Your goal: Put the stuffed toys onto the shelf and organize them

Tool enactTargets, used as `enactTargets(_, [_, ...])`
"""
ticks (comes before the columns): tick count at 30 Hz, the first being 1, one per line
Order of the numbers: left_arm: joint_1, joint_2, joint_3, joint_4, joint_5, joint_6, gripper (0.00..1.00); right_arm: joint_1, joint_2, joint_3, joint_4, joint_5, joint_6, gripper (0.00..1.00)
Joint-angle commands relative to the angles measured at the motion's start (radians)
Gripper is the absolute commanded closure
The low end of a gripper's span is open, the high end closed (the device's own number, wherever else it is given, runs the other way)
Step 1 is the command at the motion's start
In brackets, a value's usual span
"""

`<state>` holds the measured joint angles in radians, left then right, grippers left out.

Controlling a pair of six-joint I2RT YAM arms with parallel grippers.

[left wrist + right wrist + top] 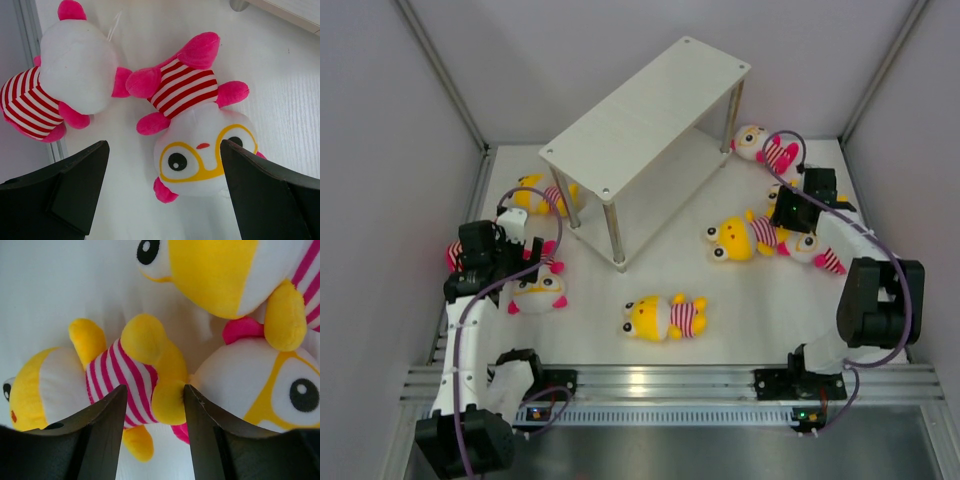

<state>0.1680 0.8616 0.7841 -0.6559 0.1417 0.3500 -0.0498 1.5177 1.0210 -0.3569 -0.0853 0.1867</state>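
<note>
1. Jaws wide apart: I see my left gripper (164, 146) hovering over a white-headed toy (200, 132) lying face up.
2. The shelf (650, 115) stands at the table's far middle.
3. My right gripper (155, 388) is half open over a yellow toy (115, 367) at its striped belly.

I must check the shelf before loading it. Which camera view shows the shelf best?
The top external view: the whole shelf is there, both white boards and the metal posts. The left wrist view shows only a post foot and a board edge at its top right. The right wrist view shows none of it.
</note>
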Motion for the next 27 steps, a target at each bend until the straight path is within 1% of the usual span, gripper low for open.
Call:
enactTargets(1, [-0.005, -0.006, 0.026, -0.001, 0.012, -0.003, 0.01, 0.004, 0.065, 0.057, -0.004, -0.019, -0.021, 0.50])
enactTargets(3, [-0.005, -0.004, 0.024, -0.001, 0.013, -0.006, 0.01, 0.004, 0.090, 0.074, 0.007, -0.034, -0.026, 0.50])
enactTargets(6, [-0.005, -0.001, 0.021, -0.002, 0.018, -0.003, 0.01, 0.019, 0.143, 0.099, 0.003, -0.148, -0.029, 0.50])
enactTargets(8, [-0.005, 0.001, 0.026, -0.001, 0.010, -0.006, 0.01, 0.042, 0.162, 0.090, 0.003, -0.162, -0.029, 0.51])
enactTargets(9, [-0.005, 0.002, 0.027, -0.001, 0.003, -0.006, 0.01, 0.076, 0.164, 0.082, 0.013, -0.159, -0.021, 0.53])
enactTargets(12, [-0.005, 0.005, 0.032, -0.001, -0.007, -0.006, 0.01, 0.088, 0.161, 0.044, 0.042, -0.192, 0.019, 0.81])
enactTargets(13, [-0.005, 0.005, 0.033, -0.001, -0.008, -0.009, 0.01, 0.088, 0.147, 0.036, 0.059, -0.205, 0.032, 1.00])
enactTargets(15, [-0.005, 0.007, 0.032, -0.002, -0.008, -0.011, 0.01, 0.085, 0.122, 0.021, 0.082, -0.215, 0.083, 1.00])
enactTargets(17, [-0.005, 0.010, 0.030, -0.007, -0.014, -0.020, 0.01, 0.082, 0.061, 0.005, 0.134, -0.237, 0.137, 1.00])
enactTargets(19, [-0.005, 0.010, 0.032, -0.022, -0.011, -0.023, 0.01, 0.082, -0.014, -0.012, 0.191, -0.238, 0.261, 1.00])
enactTargets(20, [-0.005, 0.011, 0.033, -0.028, -0.011, -0.022, 0.01, 0.082, -0.039, -0.030, 0.256, -0.240, 0.307, 1.00])
enactTargets(21, [-0.005, 0.008, 0.032, -0.034, -0.019, -0.019, 0.01, 0.084, -0.062, -0.041, 0.306, -0.248, 0.414, 1.00])
enactTargets(22, [-0.005, 0.007, 0.029, -0.034, -0.031, -0.016, 0.01, 0.082, -0.098, -0.059, 0.341, -0.249, 0.468, 1.00])
enactTargets(23, [-0.005, 0.008, 0.029, -0.036, -0.069, -0.019, 0.01, 0.085, -0.111, -0.065, 0.431, -0.249, 0.518, 1.00])
enactTargets(24, [-0.005, 0.008, 0.030, -0.043, -0.085, -0.019, 0.01, 0.087, -0.123, -0.071, 0.464, -0.242, 0.618, 1.00])
enactTargets(27, [-0.005, 0.011, 0.053, -0.071, -0.131, -0.017, 0.01, 0.117, -0.136, -0.062, 0.556, -0.180, 0.742, 1.00])
